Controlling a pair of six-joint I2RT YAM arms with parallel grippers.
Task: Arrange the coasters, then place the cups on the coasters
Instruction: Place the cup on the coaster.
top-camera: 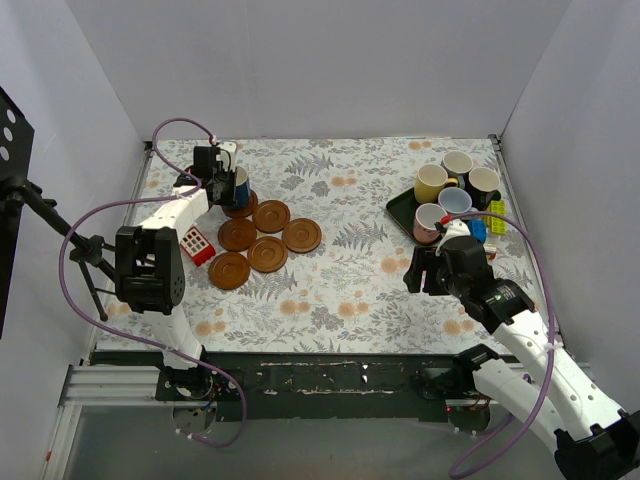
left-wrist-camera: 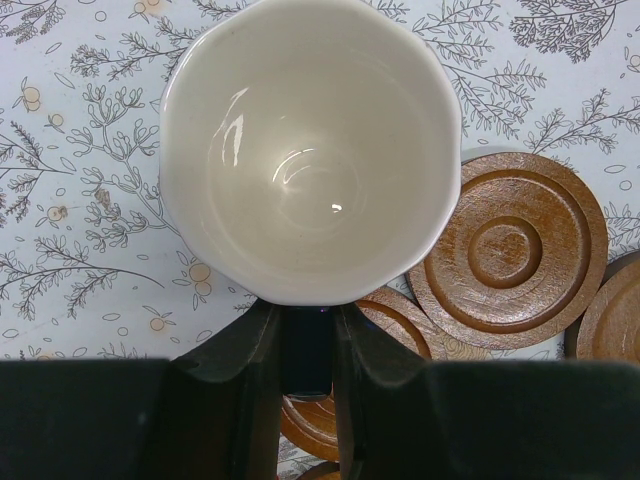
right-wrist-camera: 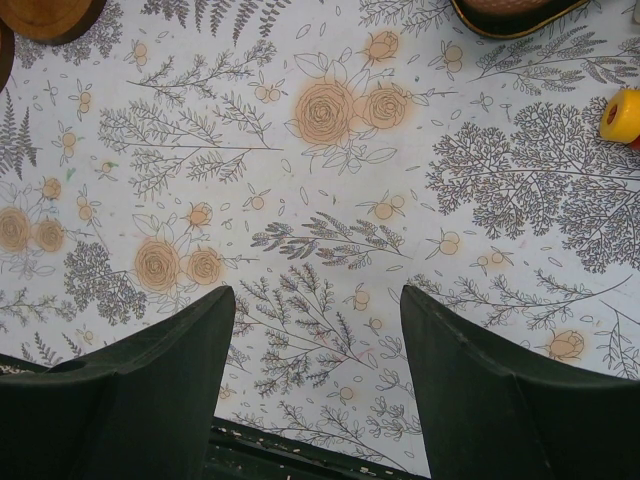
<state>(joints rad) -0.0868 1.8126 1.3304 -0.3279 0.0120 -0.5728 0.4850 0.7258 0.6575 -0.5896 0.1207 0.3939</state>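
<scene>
1. Looking at the top view first - the left gripper (top-camera: 226, 182) sits well to the left of the dark green tray (top-camera: 398, 210), across the floral tablecloth (top-camera: 350, 290). It's pinching the dark blue cup (top-camera: 239, 187) by its handle.
2. In the left wrist view we see both fingers (left-wrist-camera: 250, 370) pressed onto that handle. The cup is upright, pale inside facing the camera.
3. The cup overlaps the rearmost coaster (left-wrist-camera: 395, 318). We can't tell if it's touching it or just above.
4. The other five coasters (top-camera: 268, 253) lie flat in a loose cluster, also left of the tray and just beside the cup.
5. Five more cups are bunched on the tray: yellow cup (top-camera: 432, 183), cream cup (top-camera: 458, 164), dark cup (top-camera: 484, 185), light blue cup (top-camera: 455, 202) and pink cup (top-camera: 428, 222).
6. The right gripper (right-wrist-camera: 316, 300) hangs just in front of the tray's near edge - jaws spread wide, nothing between them, only tablecloth below.
7. Some toy blocks (top-camera: 495, 216) sit just right of the tray. A red-and-white block (top-camera: 197, 245) is far left of it, past the coasters.
</scene>
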